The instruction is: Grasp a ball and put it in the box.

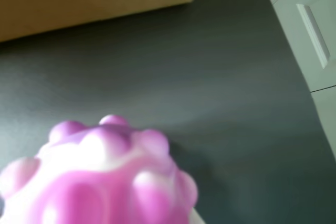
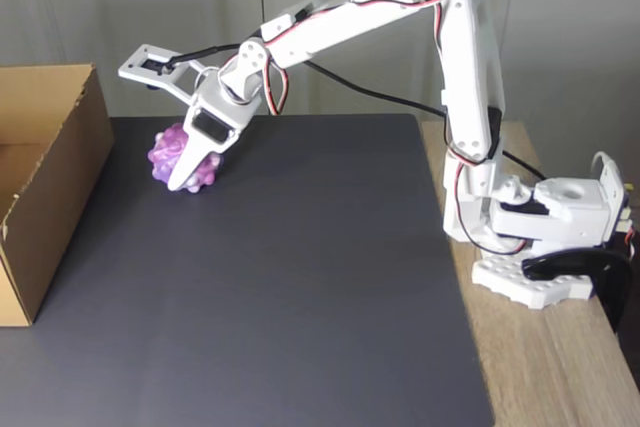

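The ball [image 2: 178, 158] sits left of centre in the fixed view, toward the upper part of the frame, with the gripper [image 2: 186, 179] closing around it; one white finger crosses its front. Whether it rests on the dark mat [image 2: 300, 277] or hangs just above it I cannot tell. In the wrist view the ball [image 1: 100, 182] fills the lower left, blurred and cut by the bottom edge. The box [image 2: 45, 187] stands at the left edge of the fixed view, open side up, near the ball but apart from it.

The step in hand looks like the grasp; next comes the carry: lift clear of the box's near wall (it stands taller than the ball), keep the squeeze steady on the knobbly surface, then swing left over the opening.

The far finger is hidden behind the ball, and the box floor is mostly out of sight.
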Available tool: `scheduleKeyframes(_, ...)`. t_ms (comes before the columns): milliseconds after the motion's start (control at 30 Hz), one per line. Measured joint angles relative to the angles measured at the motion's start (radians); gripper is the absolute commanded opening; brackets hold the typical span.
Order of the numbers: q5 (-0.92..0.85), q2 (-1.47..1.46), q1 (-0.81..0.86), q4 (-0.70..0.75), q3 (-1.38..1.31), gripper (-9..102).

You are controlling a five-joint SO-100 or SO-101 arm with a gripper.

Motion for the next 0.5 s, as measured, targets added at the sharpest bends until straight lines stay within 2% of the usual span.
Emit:
scheduleKeyframes(167, 0.003, 0.000, -0.014, 0.000, 0.000, 15)
scheduleKeyframes(500, 0.003, 0.009, -0.015, 0.002, -0.008, 15)
